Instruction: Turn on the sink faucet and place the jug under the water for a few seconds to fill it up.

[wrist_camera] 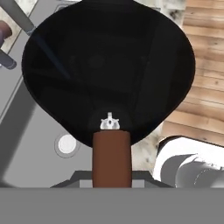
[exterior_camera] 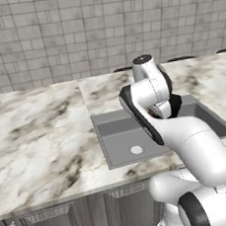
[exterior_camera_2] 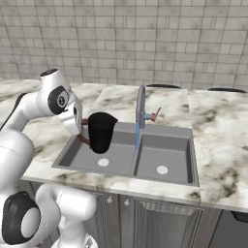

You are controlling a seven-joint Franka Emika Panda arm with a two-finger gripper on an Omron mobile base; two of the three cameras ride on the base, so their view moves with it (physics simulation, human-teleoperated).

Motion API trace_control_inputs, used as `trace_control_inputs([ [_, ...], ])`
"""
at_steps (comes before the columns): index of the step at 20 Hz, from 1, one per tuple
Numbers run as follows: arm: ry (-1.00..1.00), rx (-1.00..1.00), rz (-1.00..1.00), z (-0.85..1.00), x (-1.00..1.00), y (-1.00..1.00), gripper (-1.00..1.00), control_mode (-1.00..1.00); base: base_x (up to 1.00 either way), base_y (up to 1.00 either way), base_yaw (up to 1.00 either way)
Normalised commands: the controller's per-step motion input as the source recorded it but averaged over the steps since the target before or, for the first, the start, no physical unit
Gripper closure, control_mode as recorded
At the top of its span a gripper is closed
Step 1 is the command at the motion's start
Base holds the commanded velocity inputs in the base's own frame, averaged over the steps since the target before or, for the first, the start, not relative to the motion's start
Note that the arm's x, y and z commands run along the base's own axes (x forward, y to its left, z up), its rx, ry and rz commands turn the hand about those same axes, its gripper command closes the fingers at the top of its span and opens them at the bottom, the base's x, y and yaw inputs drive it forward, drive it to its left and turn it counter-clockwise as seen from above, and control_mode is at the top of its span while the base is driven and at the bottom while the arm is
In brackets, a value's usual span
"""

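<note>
1. While water [exterior_camera_2: 137,138] runs from the faucet [exterior_camera_2: 141,107], the jug [exterior_camera_2: 101,131] hangs over the sink's [exterior_camera_2: 170,180] left basin, beside the stream.
2. Gripper [exterior_camera_2: 83,131] is clamped on its brown handle [wrist_camera: 111,157].

Sink [exterior_camera_2: 167,145] sits recessed in counter [exterior_camera_2: 218,140], two basins side by side. Faucet [exterior_camera_2: 140,104] stands behind the divider, at the sink's back edge; water [exterior_camera_2: 137,138] falls at the divider. Jug [exterior_camera_2: 101,131] hangs above the left basin, left of the faucet, clear of the stream.
</note>
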Motion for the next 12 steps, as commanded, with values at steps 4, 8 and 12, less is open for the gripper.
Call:
trace_control_inputs([
  [4, 0.00, -0.01, -0.01, -0.16, 0.32, -0.10, 1.00, -1.00, 0.00, 0.00, 0.00],
  [8, 0.01, 0.00, -0.02, -0.16, 0.29, -0.16, 1.00, -1.00, 0.00, 0.00, 0.00],
  [12, 0.05, 0.00, -0.02, -0.29, 0.13, -0.16, 1.00, -1.00, 0.00, 0.00, 0.00],
])
